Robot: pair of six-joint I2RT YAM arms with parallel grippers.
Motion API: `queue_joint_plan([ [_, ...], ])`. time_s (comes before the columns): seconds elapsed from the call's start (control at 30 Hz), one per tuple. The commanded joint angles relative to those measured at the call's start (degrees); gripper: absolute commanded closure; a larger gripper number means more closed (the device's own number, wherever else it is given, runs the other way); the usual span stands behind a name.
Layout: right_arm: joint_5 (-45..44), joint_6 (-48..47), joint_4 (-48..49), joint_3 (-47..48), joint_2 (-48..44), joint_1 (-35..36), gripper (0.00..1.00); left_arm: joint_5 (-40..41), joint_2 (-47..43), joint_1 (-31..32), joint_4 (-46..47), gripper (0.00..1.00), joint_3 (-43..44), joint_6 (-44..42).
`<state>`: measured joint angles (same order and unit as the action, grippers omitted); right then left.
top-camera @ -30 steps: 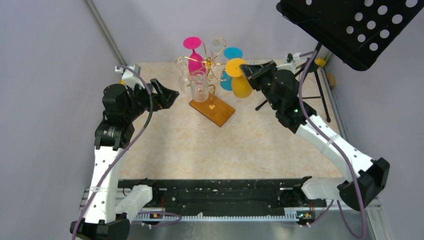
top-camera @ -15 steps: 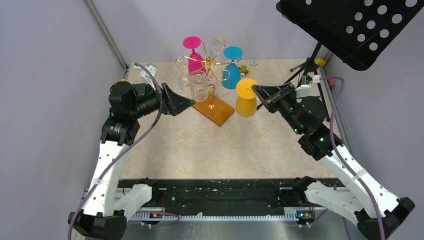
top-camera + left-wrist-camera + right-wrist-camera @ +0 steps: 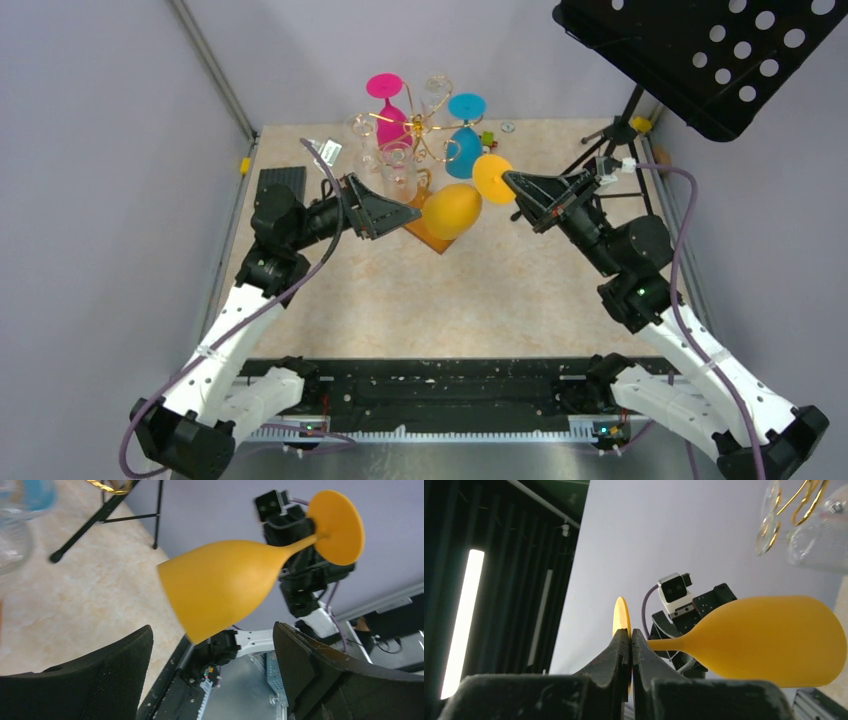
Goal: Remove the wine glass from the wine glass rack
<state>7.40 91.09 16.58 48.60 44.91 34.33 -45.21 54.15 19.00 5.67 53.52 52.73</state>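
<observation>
My right gripper [image 3: 512, 183] is shut on the round foot of an orange wine glass [image 3: 450, 210] and holds it on its side in the air, bowl pointing left. The glass hangs just in front of the gold wire wine glass rack [image 3: 422, 125], apart from it. The rack's wooden base [image 3: 436, 241] is partly hidden. In the right wrist view my gripper [image 3: 630, 637] pinches the foot edge-on, with the bowl [image 3: 774, 640] to the right. My left gripper [image 3: 408, 212] is open, level with the bowl's mouth. In the left wrist view my gripper [image 3: 212, 645] sits just below the bowl [image 3: 225, 587], not touching.
A pink glass [image 3: 388, 110], a blue glass [image 3: 464, 140] and clear glasses [image 3: 397, 170] still hang on the rack. A black music stand [image 3: 700, 50] on a tripod [image 3: 600, 160] stands at the back right, behind my right arm. Grey walls close in both sides.
My right gripper has pulled the orange glass away from the rack and tipped it sideways, bowl to the left. My left arm has swung right, jaws open, up to the bowl.
</observation>
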Motion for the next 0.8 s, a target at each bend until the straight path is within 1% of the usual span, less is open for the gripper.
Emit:
queue_joint_plan([
  [0.0,4.6,9.9,15.6,-1.6,1.9,-0.4,1.0,4.1,0.0,5.2,13.2,0.07,1.2,6.2],
  [0.1,4.8,11.2,19.1,-1.6,2.1,-0.4,1.0,6.0,1.2,6.5,12.8,0.07,2.8,6.5],
  [0.17,4.5,10.7,18.1,-0.7,1.4,-0.4,1.0,6.2,1.9,6.9,13.6,0.08,3.3,7.7],
  [0.27,4.3,11.3,16.9,-0.8,0.5,-0.4,1.0,3.0,3.2,7.3,18.4,0.1,3.6,10.9],
  [0.3,4.1,11.7,18.0,-1.2,0.3,-0.4,1.0,2.2,3.7,7.4,18.5,0.11,4.1,11.6],
  [0.37,4.1,11.7,17.6,-1.2,0.2,-0.4,1.0,0.5,4.4,7.4,18.9,0.15,5.1,14.1],
  [0.43,4.2,11.7,17.5,-1.8,0.2,-0.4,1.0,-0.4,4.0,7.7,23.7,0.17,4.8,17.5],
  [0.5,3.8,12.1,19.1,-2.9,0.2,-0.4,1.0,-0.5,3.2,7.7,24.8,0.19,4.7,19.5],
  [0.63,2.3,10.9,18.7,-3.4,-0.6,-0.4,1.0,-0.4,1.0,7.7,24.1,0.28,5.1,21.4],
  [0.77,0.5,10.0,19.7,-4.5,-0.7,-0.4,1.0,-0.1,-0.9,7.7,22.7,0.42,5.8,21.6],
])
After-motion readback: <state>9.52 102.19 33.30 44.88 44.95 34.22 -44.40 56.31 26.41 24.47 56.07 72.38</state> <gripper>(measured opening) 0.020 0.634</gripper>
